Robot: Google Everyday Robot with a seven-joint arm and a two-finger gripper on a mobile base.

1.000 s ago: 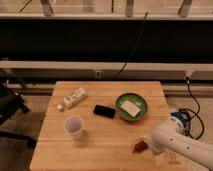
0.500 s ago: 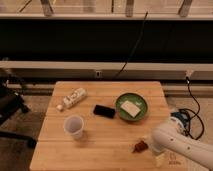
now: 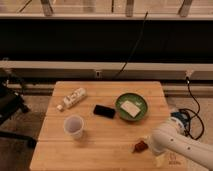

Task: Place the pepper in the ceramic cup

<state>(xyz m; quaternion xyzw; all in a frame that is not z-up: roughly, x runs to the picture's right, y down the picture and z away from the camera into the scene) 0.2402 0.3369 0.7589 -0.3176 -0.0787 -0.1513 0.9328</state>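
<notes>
We see the pepper [image 3: 139, 146] lying on the wooden table [image 3: 107, 147], not picked up. The gripper [image 3: 150, 144] is open just beside it. Grasp and carry to the ceramic cup [image 3: 74, 126], well apart, are left.

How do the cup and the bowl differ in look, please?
The cup is white, the bowl green. The cup is narrow and looks empty; the bowl is wide, shallow and holds a pale block. Both are round and upright. The open gripper is at the pepper, front right.
</notes>
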